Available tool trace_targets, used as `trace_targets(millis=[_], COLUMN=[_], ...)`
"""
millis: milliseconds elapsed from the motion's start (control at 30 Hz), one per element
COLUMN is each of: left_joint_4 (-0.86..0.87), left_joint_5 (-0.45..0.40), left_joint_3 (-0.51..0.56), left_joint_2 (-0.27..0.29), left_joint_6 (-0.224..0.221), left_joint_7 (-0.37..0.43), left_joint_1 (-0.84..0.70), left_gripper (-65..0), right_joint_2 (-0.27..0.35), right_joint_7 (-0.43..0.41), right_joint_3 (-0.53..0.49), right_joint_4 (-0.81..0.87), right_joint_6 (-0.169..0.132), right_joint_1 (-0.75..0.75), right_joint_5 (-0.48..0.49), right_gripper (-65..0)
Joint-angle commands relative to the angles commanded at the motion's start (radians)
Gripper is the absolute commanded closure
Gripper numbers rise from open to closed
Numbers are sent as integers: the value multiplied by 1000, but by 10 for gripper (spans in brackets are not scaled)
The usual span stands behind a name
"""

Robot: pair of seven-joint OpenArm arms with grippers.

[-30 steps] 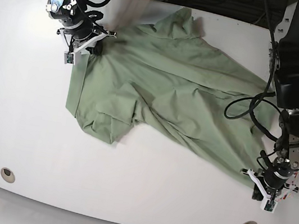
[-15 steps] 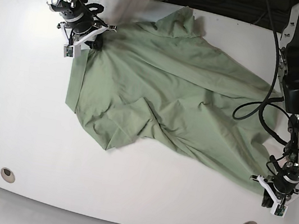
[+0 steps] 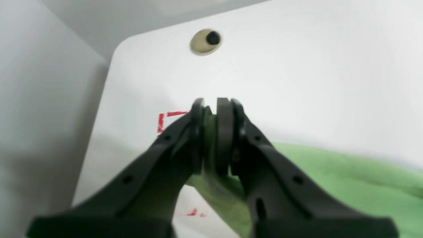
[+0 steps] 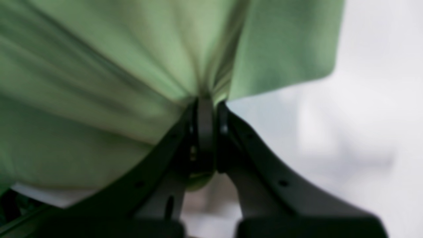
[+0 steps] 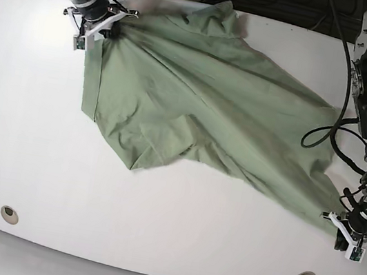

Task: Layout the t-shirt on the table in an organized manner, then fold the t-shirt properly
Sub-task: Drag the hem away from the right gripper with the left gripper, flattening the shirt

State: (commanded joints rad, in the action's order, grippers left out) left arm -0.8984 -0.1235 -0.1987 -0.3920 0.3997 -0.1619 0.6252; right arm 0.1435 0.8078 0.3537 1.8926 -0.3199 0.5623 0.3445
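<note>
Both sets of fingers are pinching cloth right now. On my left gripper [image 3: 211,132] the pads are pressed together with a fold of the t-shirt [image 5: 195,104] squeezed between them, down near the front right corner of the table [image 5: 10,82], just by the red tape mark [image 3: 162,121] and not far from a grommet [image 3: 205,41]. My right gripper [image 4: 206,109] is clamped on a bunched edge at the far left corner, cloth fanning out taut from the pinch.

Shirt is soft, light and floppy, so it only holds shape where it's under tension; I'd say hems and corners are the spots to grab, never mid-panel. It lies stretched across the middle of the table, long axis running diagonally from far left corner to front right corner. A loose lobe sags toward the front edge, still wrinkled. Can't tell which end is the collar.
</note>
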Motion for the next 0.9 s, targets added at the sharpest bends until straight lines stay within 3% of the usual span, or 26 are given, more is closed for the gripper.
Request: trace_targets(millis=[233,533,600,700,767,800,833,900], left_joint_4=[0,0,5,5,2,2,0,0], left_joint_5=[0,0,-2,-2,-2,-2,-2,-2], left_joint_3=[0,2,2,2,2,2,2,2], left_joint_2=[-11,-8,-8,-8,-8,-8,-8,-8], left_joint_6=[0,2,2,2,0,0,-2,-2], left_joint_7=[0,-8,-9,-49,-84,-87,-97,-98], left_joint_1=[0,-5,-5,-5,-5,-5,-5,-5], left_gripper=[-31,-49,-104,-267,-437,-468,-553,-598], right_joint_2=[35,35,35,34,34,34,34,34], right_joint_7=[25,74,74,74,74,74,74,74], right_joint_3=[28,23,23,23,23,23,23,23], right_joint_4=[-5,-2,-2,-3,-3,-3,-2,0], right_joint_6=[2,6,9,11,29,34,41,43], right_joint_1=[5,-8,-8,-8,-8,-8,-8,-8], right_joint_5=[0,3,2,0,-2,-2,-2,-2], right_gripper=[0,-3,-37,-163,-282,-306,-369,-426])
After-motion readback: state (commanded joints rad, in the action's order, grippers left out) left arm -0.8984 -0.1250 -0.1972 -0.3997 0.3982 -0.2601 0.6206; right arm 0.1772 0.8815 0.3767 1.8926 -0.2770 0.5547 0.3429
